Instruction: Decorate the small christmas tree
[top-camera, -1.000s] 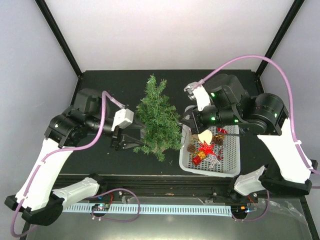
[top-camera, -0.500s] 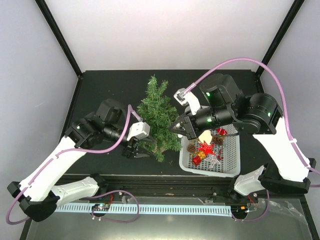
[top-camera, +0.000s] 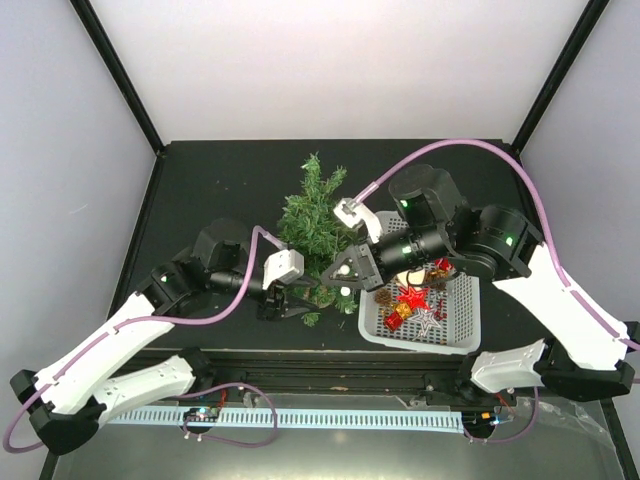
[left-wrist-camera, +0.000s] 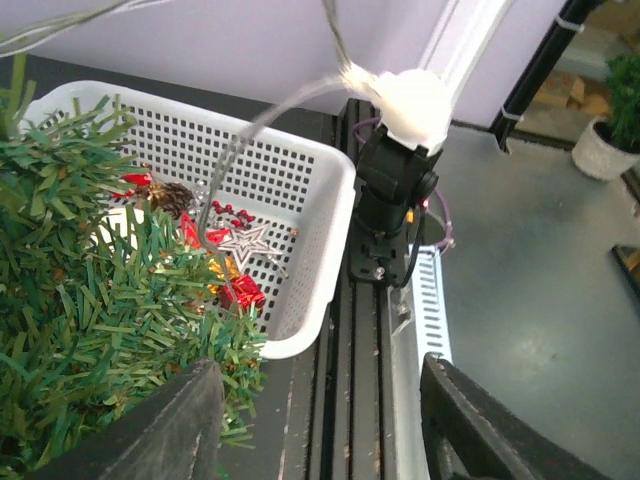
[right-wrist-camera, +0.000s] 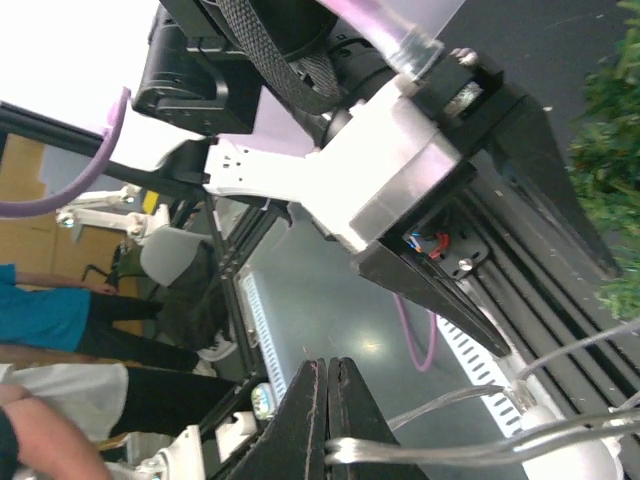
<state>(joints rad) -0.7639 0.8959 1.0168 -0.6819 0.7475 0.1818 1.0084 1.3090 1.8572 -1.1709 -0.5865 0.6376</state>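
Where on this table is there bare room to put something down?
Bare: the far left corner of the table, left of the tree, and the far strip behind the right arm. Crowded: the front, between tree and basket.

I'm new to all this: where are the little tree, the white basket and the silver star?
small christmas tree (top-camera: 306, 225): top view, middle branches.
white basket (left-wrist-camera: 305, 190): left wrist view, mesh wall.
silver star (left-wrist-camera: 245, 243): left wrist view, its centre.
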